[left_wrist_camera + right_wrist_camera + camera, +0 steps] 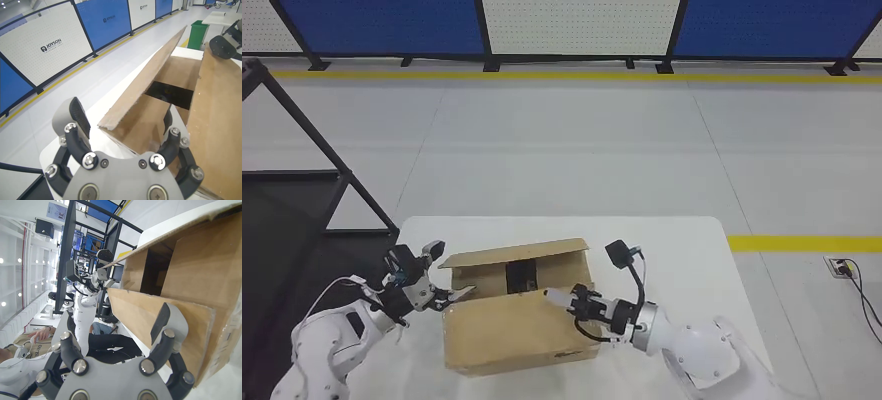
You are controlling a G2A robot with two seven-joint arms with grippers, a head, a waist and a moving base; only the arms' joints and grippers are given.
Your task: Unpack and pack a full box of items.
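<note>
Top view: the box (517, 325) sat on the table (682, 260), with the left gripper (447, 295) at its end and the right gripper (557, 297) above it. Left wrist: the far flap (151, 75) stood raised just ahead of the spread jaws. Right wrist: the released jaws bracketed the near flap (147, 313). Unpacking looked hardly begun.

Box: plain brown corrugated cardboard box (517, 335), with a black gap between its flaps.
Desk: white rounded-corner desk (682, 250).
Left pincer: silver-grey metal left pincer (122, 105) with black ribbed pads (78, 113).
Right pincer: silver-grey metal right pincer (115, 310) with black links.
Floor: pale grey smooth floor (592, 140) with a yellow painted stripe (802, 243).
Far wall: blue fence panels (382, 25) alternating with white dotted perforated panels (577, 25).
Bin: green plastic bin (198, 34).
</note>
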